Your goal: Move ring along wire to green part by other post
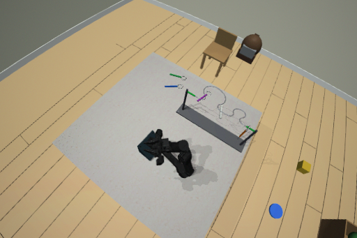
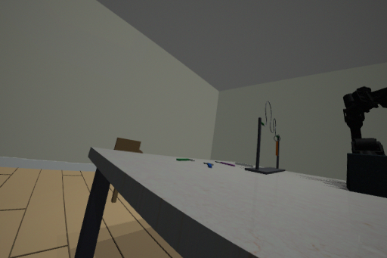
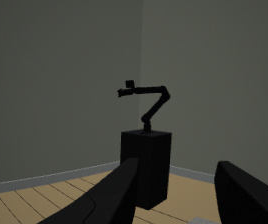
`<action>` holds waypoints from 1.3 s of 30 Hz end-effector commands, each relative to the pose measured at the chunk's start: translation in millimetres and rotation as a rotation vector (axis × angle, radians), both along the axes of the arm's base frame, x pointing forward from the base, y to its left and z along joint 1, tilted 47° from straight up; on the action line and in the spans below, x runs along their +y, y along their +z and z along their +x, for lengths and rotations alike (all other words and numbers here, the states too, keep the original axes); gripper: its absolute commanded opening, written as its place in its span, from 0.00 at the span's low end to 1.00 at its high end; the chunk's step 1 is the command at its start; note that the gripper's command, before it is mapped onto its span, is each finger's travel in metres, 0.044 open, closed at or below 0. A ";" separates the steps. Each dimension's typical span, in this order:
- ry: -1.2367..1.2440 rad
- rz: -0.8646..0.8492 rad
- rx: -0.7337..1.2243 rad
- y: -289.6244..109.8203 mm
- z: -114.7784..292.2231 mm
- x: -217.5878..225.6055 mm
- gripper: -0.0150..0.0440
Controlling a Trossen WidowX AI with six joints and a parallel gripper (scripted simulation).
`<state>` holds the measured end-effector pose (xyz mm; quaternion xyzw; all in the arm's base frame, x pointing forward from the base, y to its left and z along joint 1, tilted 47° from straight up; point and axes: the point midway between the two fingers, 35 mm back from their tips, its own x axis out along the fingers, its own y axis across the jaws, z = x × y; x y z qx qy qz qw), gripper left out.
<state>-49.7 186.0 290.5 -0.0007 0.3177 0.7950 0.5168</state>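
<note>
The orange handle (image 1: 242, 132) (image 2: 277, 148) hangs down from its ring (image 1: 248, 128) (image 2: 277, 138), which is at the green part (image 1: 252, 129) next to the right post (image 1: 249, 137). The thin grey wire (image 1: 224, 98) curves from there to the other green part (image 1: 191, 93) (image 2: 263, 124) beside the left post (image 1: 185, 99) (image 2: 259, 145). My gripper (image 1: 145, 146) (image 3: 178, 169) is partly open and empty. It is high over my own base, far from the ring, pointing away from the wire. It cannot be made out in the exterior view.
Rings with a green handle (image 1: 176, 75) (image 2: 184, 160), a blue handle (image 1: 171, 86) (image 2: 209, 165), a purple handle (image 1: 201, 98) (image 2: 227, 163) and a whitish handle (image 1: 220, 112) lie on the table. The posts stand on a dark base plate (image 1: 209, 125). The wrist view shows another arm on a black pedestal (image 3: 155, 150).
</note>
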 end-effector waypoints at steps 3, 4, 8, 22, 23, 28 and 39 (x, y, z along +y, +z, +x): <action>-0.123 0.060 -0.066 17.2 37.2 20.6 0.53; -0.146 0.068 -0.079 19.7 44.4 23.4 0.53; -0.236 0.099 -0.130 29.4 74.7 32.3 0.53; -0.555 0.157 -0.348 58.9 194.7 27.4 0.53; -0.578 0.158 -0.365 60.7 203.6 24.7 0.53; -0.691 0.156 -0.455 69.3 247.4 5.9 0.53; -0.930 0.113 -0.667 86.1 334.1 -64.5 0.53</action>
